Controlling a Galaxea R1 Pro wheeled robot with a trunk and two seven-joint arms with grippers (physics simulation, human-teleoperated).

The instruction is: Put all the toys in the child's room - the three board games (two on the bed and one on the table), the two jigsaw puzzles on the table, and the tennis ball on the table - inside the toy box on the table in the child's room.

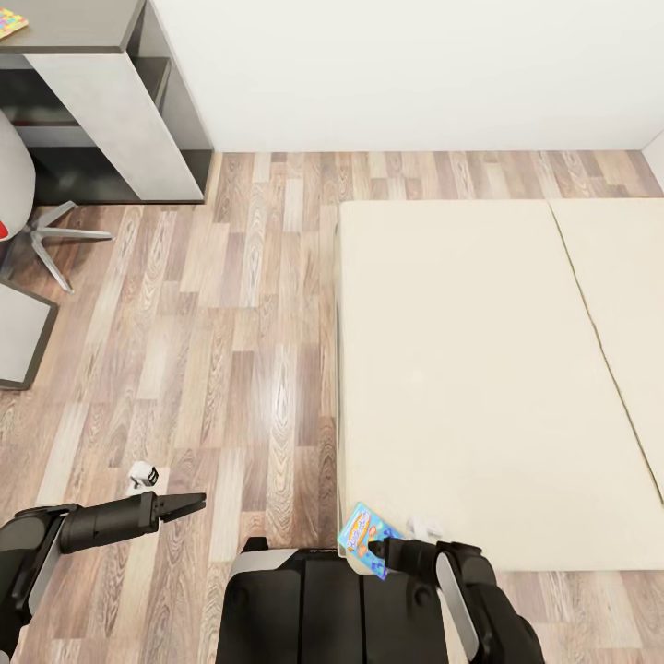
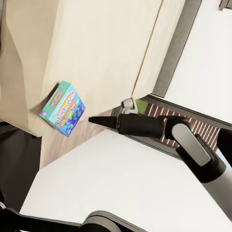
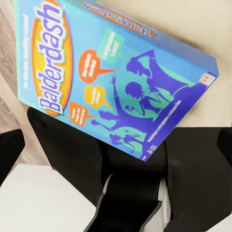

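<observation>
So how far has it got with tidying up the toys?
Early on, it seems. Nothing visible looks put away yet. In hand: the right tool is at a light blue board game by the corner of the bed; whether it grips it is unclear. A jigsaw puzzle still lies on the table.

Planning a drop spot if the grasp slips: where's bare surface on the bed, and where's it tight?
The bed is bare across both beige mattress sections, from the wall side to the seam and beyond. The one crowded spot is its near corner, where the board game overhangs at the right gripper. The wood floor between bed and desk is open; the left gripper hovers over it.
</observation>
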